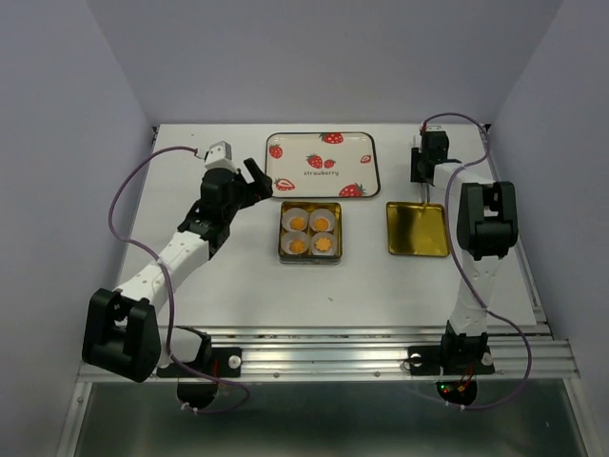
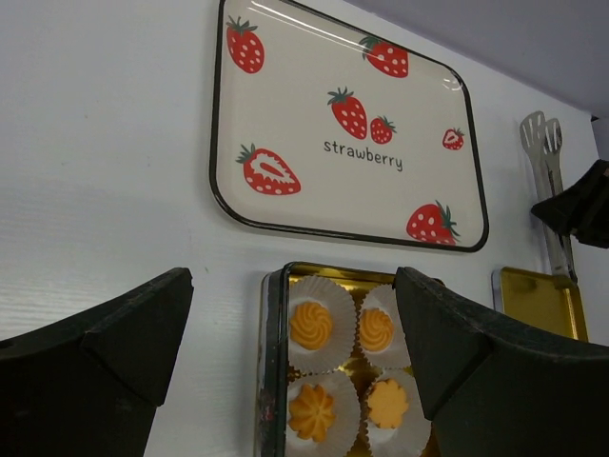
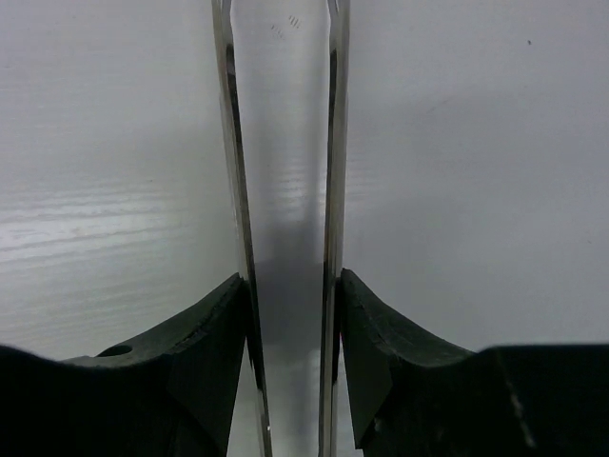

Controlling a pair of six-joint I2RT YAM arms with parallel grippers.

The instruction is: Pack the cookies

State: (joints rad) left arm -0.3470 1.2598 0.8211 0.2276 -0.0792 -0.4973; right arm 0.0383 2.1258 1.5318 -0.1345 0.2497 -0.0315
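Note:
Four orange-yellow cookies sit in white paper cups inside a square gold tin at the table's middle. In the left wrist view two swirl cookies lie at the back of the tin, and a flower cookie and a flat one lie at the front. My left gripper is open and empty, above the table left of the tin; the cookies show between its fingers. My right gripper is shut on metal tongs, its pads pressing both arms.
A white tray printed with strawberries lies behind the tin; it also shows in the left wrist view. A flat gold lid lies to the right of the tin, below the tongs. White walls enclose the table.

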